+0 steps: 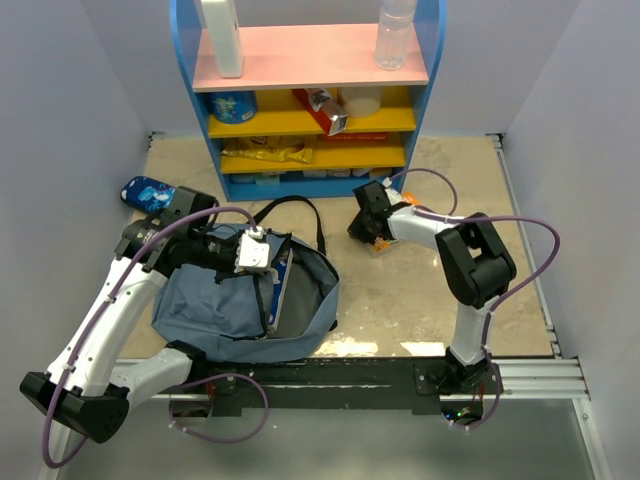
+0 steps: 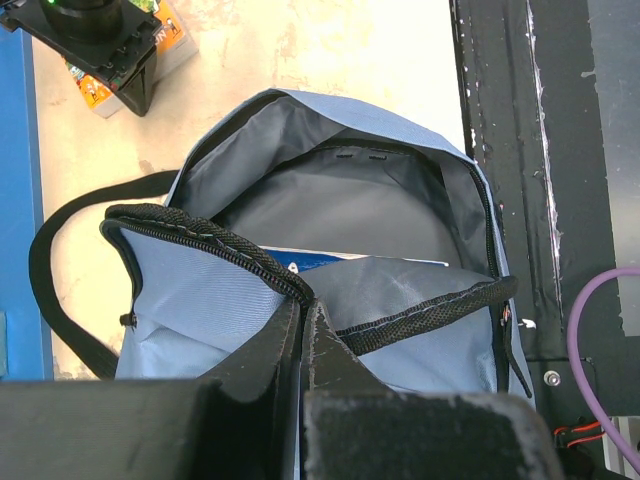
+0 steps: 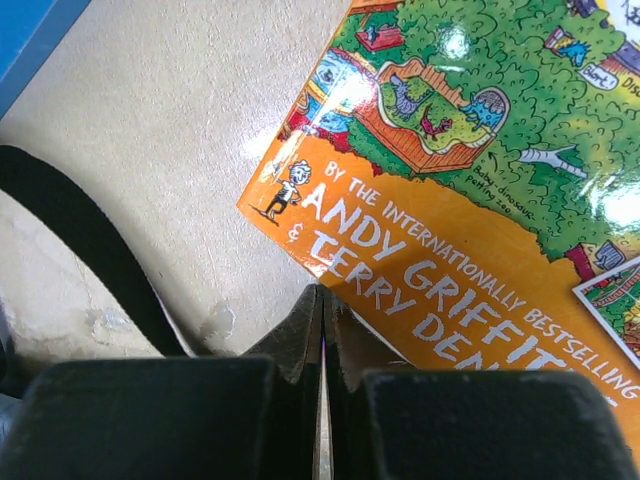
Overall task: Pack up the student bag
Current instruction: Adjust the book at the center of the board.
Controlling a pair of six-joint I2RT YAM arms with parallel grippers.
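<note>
Student bag (image 1: 250, 300): soft slate-blue fabric, slumped flat on the worktop (image 1: 400, 290) at about 7 o'clock from centre, just in front of the arm bases. Its mouth is open towards 3 o'clock.

Left wrist view: the grey lining (image 2: 330, 200) is smooth. The zip edge (image 2: 200, 240) is black and coarse-toothed. A flat blue-and-white item (image 2: 330, 262) lies inside, which the top view also shows.

Left hand (image 2: 308, 315): fingers pressed together at the zip edge, apparently pinching it, though the contact itself is hidden by the tips.

Right hand (image 3: 322, 330): closed, holding nothing, tips at the lower edge of a glossy book (image 3: 480, 200). The book has an orange band, white lettering and a green cartoon cover. It lies flat at 1 o'clock from the bag and is mostly hidden under the hand in the top view. A black webbing strap (image 3: 90, 250) lies at 9 o'clock of the tips.

Worktop: beige, mottled, stone-like. A shelf unit (image 1: 310, 100) stands at 12 o'clock, with blue sides, a pink top and yellow shelves. A dark blue pouch (image 1: 148, 192) lies at 10 o'clock. Plain pale walls enclose three sides.
</note>
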